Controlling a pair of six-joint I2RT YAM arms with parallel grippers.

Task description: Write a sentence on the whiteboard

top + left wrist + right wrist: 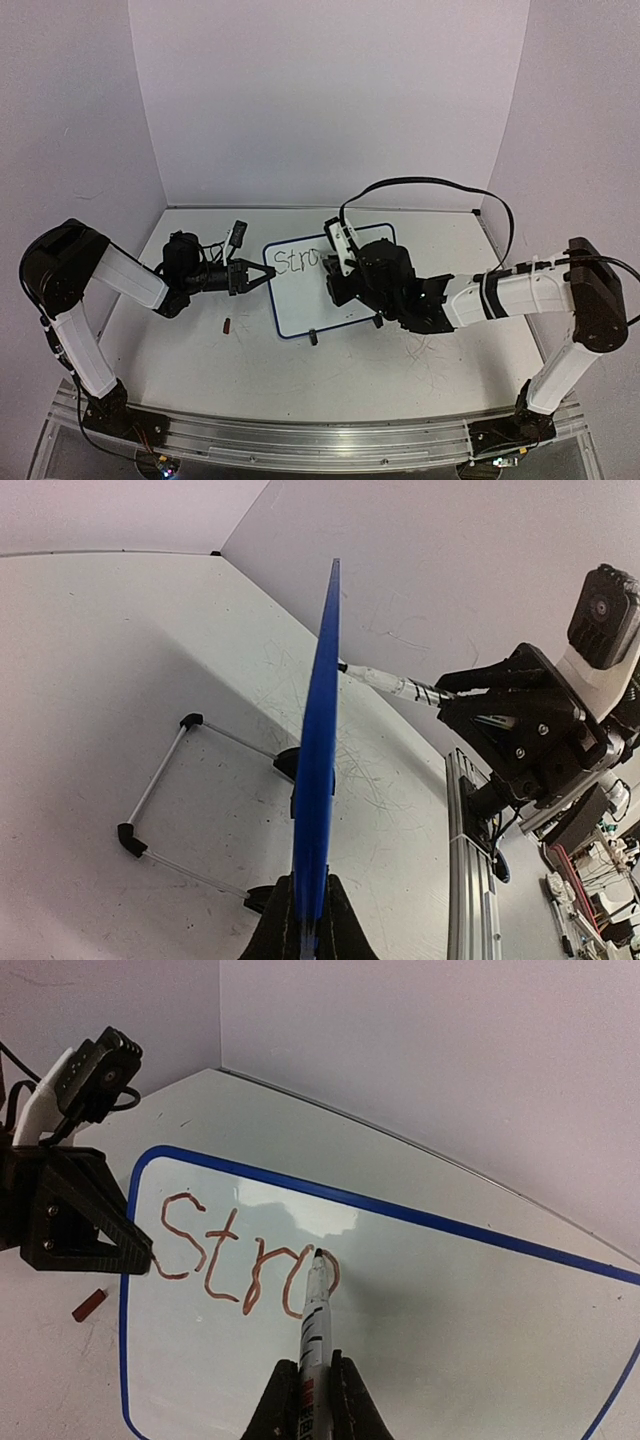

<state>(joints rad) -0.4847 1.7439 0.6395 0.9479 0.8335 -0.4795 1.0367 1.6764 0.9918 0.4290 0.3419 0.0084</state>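
The whiteboard (300, 305), white with a blue rim, stands tilted at the table's middle. My left gripper (268, 275) is shut on its left rim; the left wrist view shows the rim edge-on (318, 740) between the jaws of this gripper (310, 920). My right gripper (342, 272) is shut on a white marker (315, 1320), whose tip touches the board (450, 1340). The sentence (235, 1250) reads "Stro" in reddish-brown letters, with the tip on the "o". The letters also show in the top view (297, 262).
A small red marker cap (227, 324) lies on the table left of the board, also in the right wrist view (88, 1304). Two black clip feet (313, 337) with thin wire legs (150, 810) prop the board. Walls stand behind and beside. An aluminium rail (300, 440) runs along the near edge.
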